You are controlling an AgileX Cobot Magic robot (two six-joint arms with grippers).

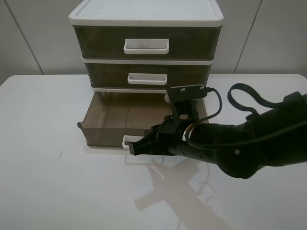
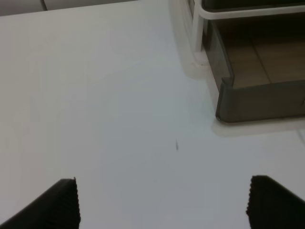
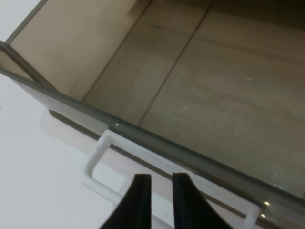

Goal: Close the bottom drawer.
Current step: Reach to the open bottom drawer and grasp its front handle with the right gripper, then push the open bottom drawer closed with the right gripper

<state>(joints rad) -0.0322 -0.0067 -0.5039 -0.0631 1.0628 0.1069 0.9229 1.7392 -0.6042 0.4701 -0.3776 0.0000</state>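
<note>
The bottom drawer of translucent smoky-brown plastic stands pulled out from the white-framed unit, and it is empty inside. Its white loop handle faces the front. My right gripper reaches in from the right, its tips at the handle. In the right wrist view the fingers are nearly together, just over the handle and the drawer's front wall, holding nothing. My left gripper is open and empty over bare table, with the drawer's left corner ahead of it.
The middle drawer and the taller top drawer are shut. The unit stands at the back of the white table. A black cable loops over my right arm. My left arm is outside the exterior view.
</note>
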